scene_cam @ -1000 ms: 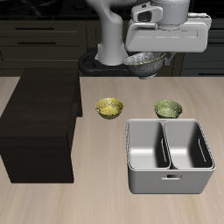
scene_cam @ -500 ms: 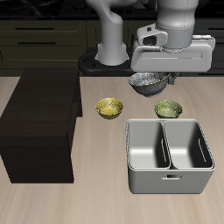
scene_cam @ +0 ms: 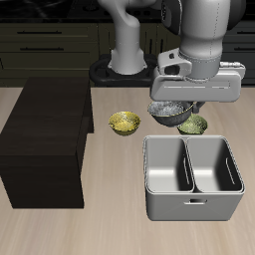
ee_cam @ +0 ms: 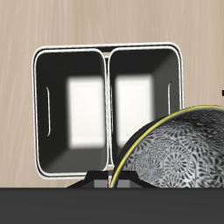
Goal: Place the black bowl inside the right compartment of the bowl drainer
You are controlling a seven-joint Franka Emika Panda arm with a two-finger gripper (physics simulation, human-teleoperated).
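Note:
My gripper (scene_cam: 170,101) is shut on the black bowl (scene_cam: 169,109) and holds it by the rim, in the air. The bowl hangs just behind the back rim of the bowl drainer (scene_cam: 189,210), well above the table. The drainer is a light-grey tub with a middle wall and a slot handle on its front, and both wells are empty, including the right compartment (scene_cam: 215,167). In the wrist view the bowl's speckled grey face (ee_cam: 179,149) fills only the lower right part. Beyond it lies the drainer (ee_cam: 108,47) with both wells open to view.
A small yellow bowl (scene_cam: 125,123) sits on the table behind the drainer. A small green bowl (scene_cam: 196,125) beside it is partly hidden by the held bowl. A large dark cabinet block (scene_cam: 45,134) stands on the table's other side.
The gripper has carried the black bowl forward and down, from near the robot's base to just behind the drainer's back rim. The other bowls and the drainer have not moved.

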